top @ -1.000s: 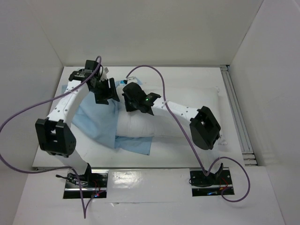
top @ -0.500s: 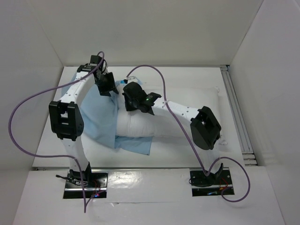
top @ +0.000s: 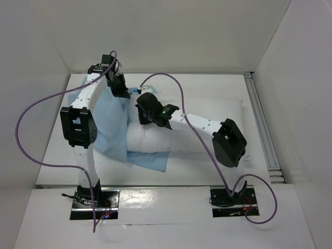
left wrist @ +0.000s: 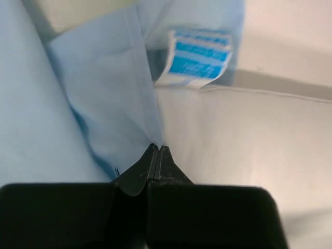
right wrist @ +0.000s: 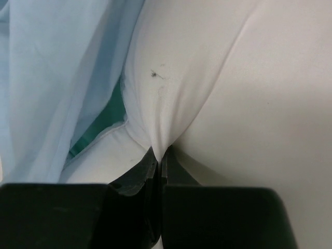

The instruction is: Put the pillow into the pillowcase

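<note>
Across the white table (top: pixel 197 166), the pillow (top: pixel 218 106) lay long and flat. Its left end sat just inside the mouth of the light-blue pillowcase (top: pixel 109 132), and the greater part lay out in the open to the right. So the stuffing step was in hand, and early on by my reckoning.

The pillowcase was spread over the left of the table, with one flap showing under the pillow's near edge. Up at the far corner, the left gripper (left wrist: pixel 157 150) had its jaws pinched tight on the pillowcase hem, blue cloth running straight out of the tips. The right gripper (right wrist: pixel 161 153), just beside it, was clamped on a puckered fold of the pillow's white cover, right by the opening. A small blue-and-white label (left wrist: pixel 199 58) hung off the hem beyond the left tips.

The next move, as I judged it, called for the left to lift the mouth open while the right drove the pillow leftward, deeper in. Neither thin pinch could afford to slip.
</note>
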Available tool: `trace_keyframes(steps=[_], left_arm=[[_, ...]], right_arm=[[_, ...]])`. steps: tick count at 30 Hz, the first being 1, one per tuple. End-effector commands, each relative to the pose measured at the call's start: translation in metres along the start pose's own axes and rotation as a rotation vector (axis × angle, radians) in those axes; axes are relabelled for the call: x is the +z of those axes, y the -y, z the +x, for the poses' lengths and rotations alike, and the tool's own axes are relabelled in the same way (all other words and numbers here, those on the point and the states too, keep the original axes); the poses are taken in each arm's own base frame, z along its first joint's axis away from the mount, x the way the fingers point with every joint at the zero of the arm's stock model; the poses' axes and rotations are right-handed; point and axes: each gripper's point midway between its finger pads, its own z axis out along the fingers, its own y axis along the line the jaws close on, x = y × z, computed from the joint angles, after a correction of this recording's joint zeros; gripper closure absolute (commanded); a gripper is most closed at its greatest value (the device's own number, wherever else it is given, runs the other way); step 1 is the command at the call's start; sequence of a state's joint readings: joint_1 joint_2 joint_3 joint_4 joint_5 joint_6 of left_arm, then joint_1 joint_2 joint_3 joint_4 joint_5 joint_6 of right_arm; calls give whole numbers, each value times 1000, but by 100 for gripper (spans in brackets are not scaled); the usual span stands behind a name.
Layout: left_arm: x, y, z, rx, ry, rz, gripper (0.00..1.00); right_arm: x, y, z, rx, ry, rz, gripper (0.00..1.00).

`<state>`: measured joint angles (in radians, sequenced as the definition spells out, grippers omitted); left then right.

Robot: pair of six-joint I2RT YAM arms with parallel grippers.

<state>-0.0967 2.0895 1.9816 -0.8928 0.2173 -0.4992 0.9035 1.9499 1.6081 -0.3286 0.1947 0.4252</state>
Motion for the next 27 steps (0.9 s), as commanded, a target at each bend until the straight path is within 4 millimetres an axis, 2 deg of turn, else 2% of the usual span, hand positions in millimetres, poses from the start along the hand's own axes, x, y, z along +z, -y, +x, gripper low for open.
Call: trace_keyframes(steps=[1,4,5,6,7,9,10,11,12,16,18,20,21,22,23,24,27], left_arm=[[-48,40,-24,44,92,146,100],[-63,55,-23,58,90,219,100],[-62,63,-18,71,77,238,100],[-65,71,-11,82,61,266,100],[-66,73,-10,92,55,281,100],[-73,87,0,128,50,307,100],[-73,87,0,129,50,307,100],[-76,92,6,140,46,314,100],[-76,92,6,149,47,314,100],[-86,110,7,170,28,388,100],[-93,133,17,198,10,443,100],[-94,155,22,224,-1,485,100],[-95,171,34,236,-30,518,100],[-96,179,38,235,-46,541,100],[-101,189,43,239,-64,588,100],[-95,196,46,225,-83,611,100],[-87,200,56,188,-135,639,100]], right_arm=[[-28,-13,22,-66,-46,-45,100],[-34,-32,30,-107,-36,-87,100],[-34,-28,28,-114,-12,-43,100],[-38,-37,23,-137,18,-53,100],[-37,-35,19,-147,38,-39,100],[-45,-42,1,-159,107,-52,100],[-46,-44,-8,-162,136,-46,100],[-46,-43,-11,-167,150,-40,100],[-53,-48,-29,-158,208,-51,100],[-67,-48,-70,-147,361,-19,100],[-81,-46,-92,-124,444,3,100],[-81,-48,-101,-126,502,-4,100],[-84,-47,-108,-111,530,2,100],[-84,-47,-112,-93,562,2,100],[-76,-43,-105,-93,559,19,100],[-76,-41,-106,-84,571,30,100],[-59,-26,-97,-75,570,115,100]])
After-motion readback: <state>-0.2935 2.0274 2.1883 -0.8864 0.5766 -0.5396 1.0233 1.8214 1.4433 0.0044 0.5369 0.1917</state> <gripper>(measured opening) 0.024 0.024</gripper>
